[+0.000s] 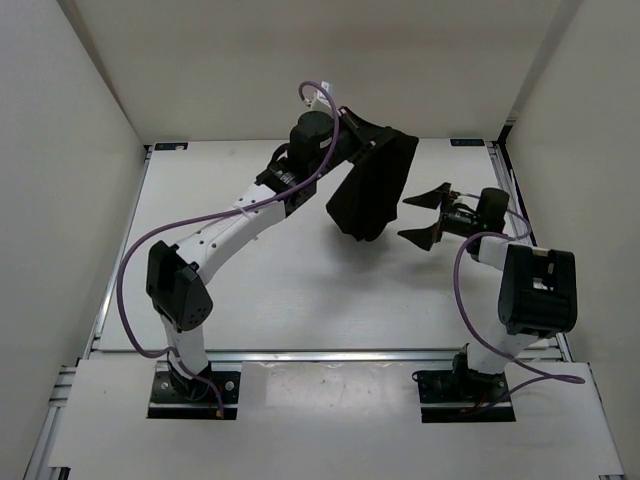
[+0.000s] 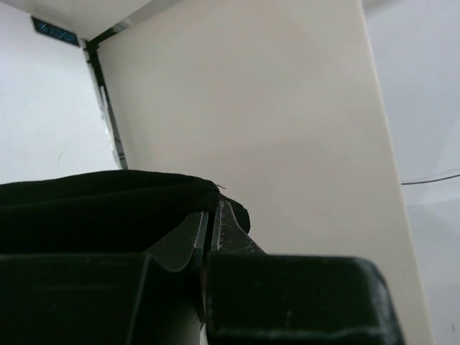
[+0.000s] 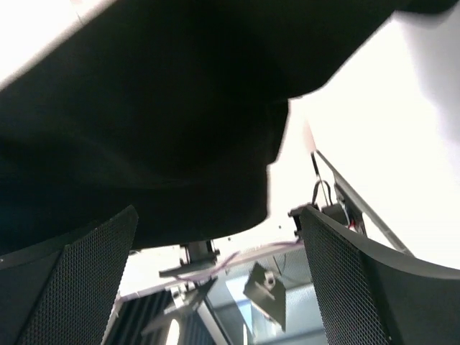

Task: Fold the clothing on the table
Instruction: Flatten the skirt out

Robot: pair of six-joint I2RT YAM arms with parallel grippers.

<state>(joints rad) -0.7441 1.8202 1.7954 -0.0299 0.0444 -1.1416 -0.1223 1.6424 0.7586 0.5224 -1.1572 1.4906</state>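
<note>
The black clothing hangs in the air above the far middle of the white table, bunched at the top and drooping to a rounded lower end. My left gripper is shut on its upper edge. In the left wrist view the fingers pinch a fold of the clothing. My right gripper stands open just right of the garment's lower end, apart from it. In the right wrist view the clothing fills the top of the picture, and nothing lies between the mesh fingers.
White walls close in the table on the left, right and back. Silver rails run along the near edge and the sides. Purple cables loop beside both arms.
</note>
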